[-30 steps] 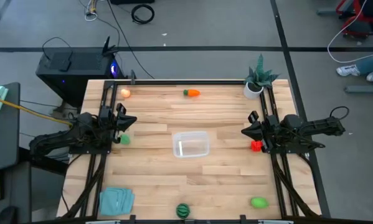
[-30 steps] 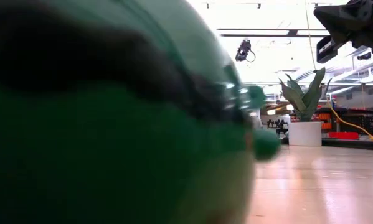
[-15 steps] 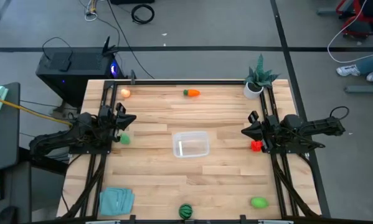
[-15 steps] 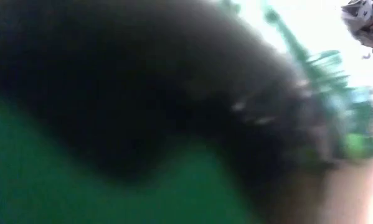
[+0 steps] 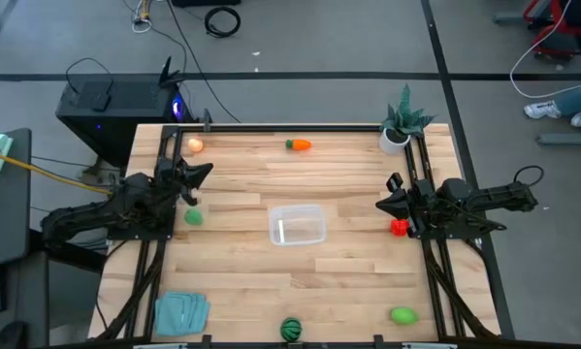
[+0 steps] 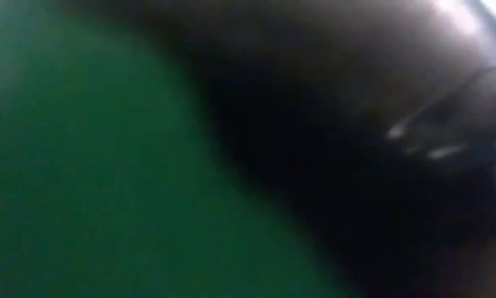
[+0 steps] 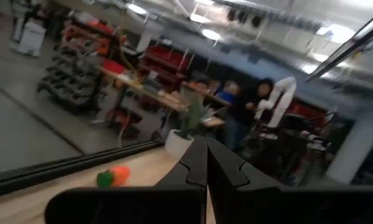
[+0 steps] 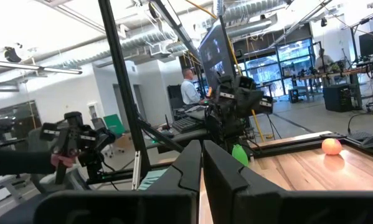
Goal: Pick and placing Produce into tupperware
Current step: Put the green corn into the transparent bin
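Observation:
The clear tupperware [image 5: 298,225] sits mid-table. The orange carrot [image 5: 298,145] and the peach ball [image 5: 195,145] lie near the far edge. One green piece [image 5: 193,217] rests just near-side of my left gripper [image 5: 204,172], which is shut and holds nothing. The red piece [image 5: 399,228] lies beside my right gripper [image 5: 382,206], also shut and holding nothing. A second green piece [image 5: 403,315] and the dark green striped ball [image 5: 290,330] lie at the near edge. The ball [image 6: 107,165] fills the low view. The left wrist view shows the carrot [image 7: 113,176]; the right wrist view shows the peach ball [image 8: 331,146].
A potted plant in a white pot [image 5: 399,126] stands at the far right corner. A folded teal cloth [image 5: 180,312] lies at the near left corner. Black rails run along the left and right table sides. People stand in the room beyond the table.
My left gripper has moved toward the far edge and tipped upward, leaving the green piece beside it fully exposed. The striped ball has rolled slightly along the near edge and now blocks the whole low view.

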### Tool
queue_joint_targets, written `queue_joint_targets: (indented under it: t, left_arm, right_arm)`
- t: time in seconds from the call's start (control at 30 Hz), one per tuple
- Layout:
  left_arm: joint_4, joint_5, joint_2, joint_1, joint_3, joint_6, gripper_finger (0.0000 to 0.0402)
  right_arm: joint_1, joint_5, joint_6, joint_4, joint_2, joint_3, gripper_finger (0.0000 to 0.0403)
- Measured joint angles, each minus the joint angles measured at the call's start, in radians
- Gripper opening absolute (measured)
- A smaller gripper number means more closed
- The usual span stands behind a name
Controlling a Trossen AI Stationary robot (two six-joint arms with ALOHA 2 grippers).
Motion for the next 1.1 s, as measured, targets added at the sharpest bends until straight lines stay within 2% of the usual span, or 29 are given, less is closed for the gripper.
queue_joint_targets:
  t: [0.1, 0.27, 0.5, 0.7, 0.9, 1.1]
  left_arm:
    - [-0.065, -0.026, 0.088, 0.000, 0.104, 0.000, 0.0003]
    - [-0.326, -0.038, 0.277, 0.000, 0.322, -0.032, 0.0002]
    - [-0.744, -0.041, 0.534, 0.000, 0.616, -0.264, 0.0001]
    - [-1.076, -0.027, 0.713, 0.000, 0.803, -0.501, 0.0001]
    - [-1.276, 0.096, 0.847, 0.000, 0.934, -0.651, 0.0001]
    - [-1.361, 0.279, 0.929, 0.000, 0.969, -0.732, 0.0003]
  right_arm:
    - [0.000, 0.000, 0.000, 0.000, 0.000, 0.000, 0.0023]
    - [0.000, 0.000, 0.000, -0.002, 0.000, 0.000, 0.0023]
    - [0.000, 0.000, 0.000, -0.002, 0.000, 0.000, 0.0023]
    - [0.000, 0.000, 0.000, -0.002, 0.000, 0.000, 0.0023]
    - [0.000, 0.000, -0.003, -0.002, 0.000, 0.000, 0.0023]
    - [0.000, 0.000, -0.004, -0.002, 0.000, 0.000, 0.0023]
